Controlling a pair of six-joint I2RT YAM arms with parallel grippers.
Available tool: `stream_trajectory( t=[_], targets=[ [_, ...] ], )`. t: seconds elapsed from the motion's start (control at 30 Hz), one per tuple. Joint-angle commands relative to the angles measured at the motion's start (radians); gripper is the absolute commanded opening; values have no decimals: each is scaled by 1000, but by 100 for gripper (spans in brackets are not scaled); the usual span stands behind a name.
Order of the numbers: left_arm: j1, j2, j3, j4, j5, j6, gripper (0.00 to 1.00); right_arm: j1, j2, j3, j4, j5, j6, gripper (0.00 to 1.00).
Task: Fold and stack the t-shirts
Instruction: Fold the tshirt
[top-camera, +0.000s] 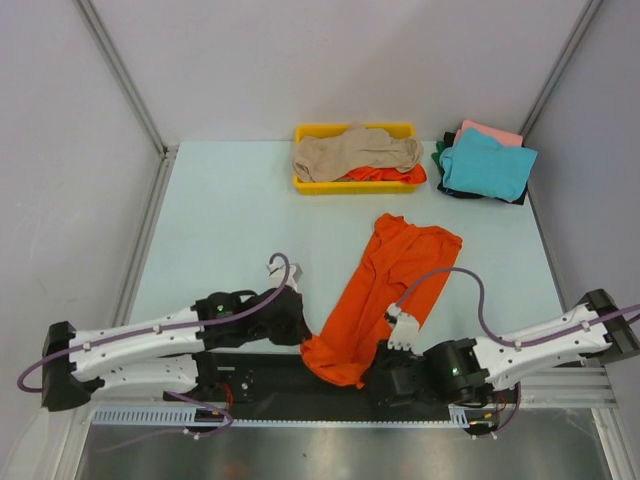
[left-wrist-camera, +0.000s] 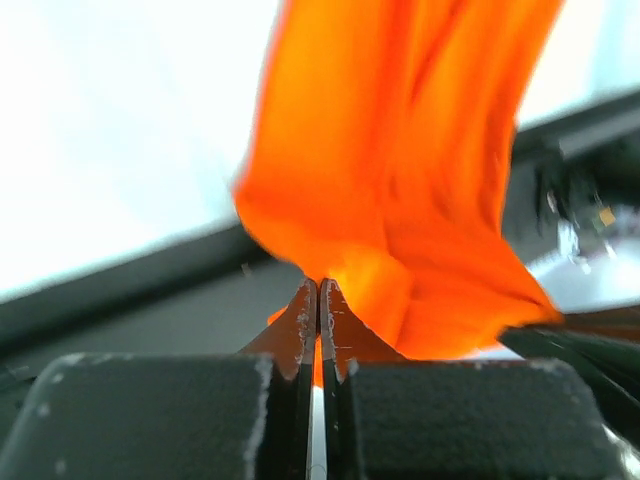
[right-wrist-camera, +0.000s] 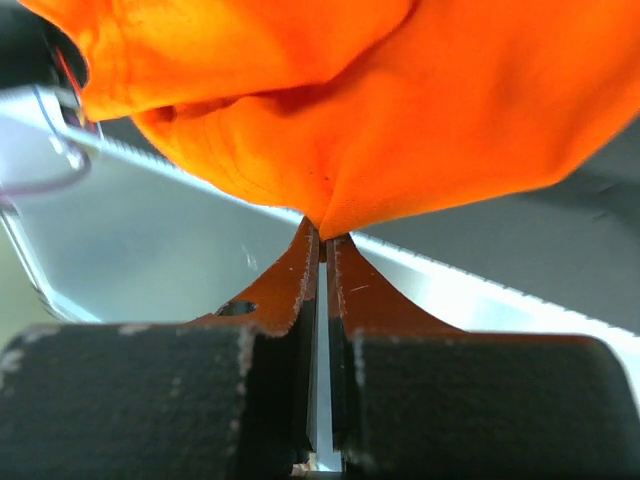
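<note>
Top external view: the orange t-shirt (top-camera: 385, 290) lies as a long, crumpled strip set diagonally on the pale table (top-camera: 230, 220). Its far end is spread toward the right of centre, and its near end is held up in the air above the table's near edge and the black rail (top-camera: 260, 372) between the two arms.
Left gripper (top-camera: 300, 335): raised above the table at the near-left corner of the lifted end, touching the cloth.
Right gripper (top-camera: 385, 350): raised above the table at the near-right side of the same lifted end, close beside the other arm's wrist.
Left wrist view: the jaws are pressed together, and a thin fold of orange cloth is pinched at the very tips of the left gripper (left-wrist-camera: 319, 290). The rest of the shirt rises from that pinch and fans upward and to the right.
Right wrist view: the jaws of the right gripper (right-wrist-camera: 322, 232) are likewise closed on a small peak of orange cloth held at the tips. The fabric spreads above and to both sides of them.
Yellow tray (top-camera: 305, 183): at the far edge of the table, holding a crumpled beige t-shirt (top-camera: 355, 153) with some orange cloth under it.
Stack at far right: a teal t-shirt (top-camera: 485, 165) on top, a pink t-shirt (top-camera: 492, 133) showing behind it, and a dark green t-shirt (top-camera: 440, 155) at its left edge.
</note>
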Motion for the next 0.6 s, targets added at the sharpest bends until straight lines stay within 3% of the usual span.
stream_trajectory(
  t=[0.0,0.27,0.57],
  targets=[
    [94,92,83,90,30,172,0,-82,-84,-37,-105,97,5,0],
    [243,357,278,160,122,325,0,-237,-259,-120,-153,82,-48,0],
    [313,613,471,180,192,414,1,-520,-314,-174,-84,47,-277,0]
  ],
)
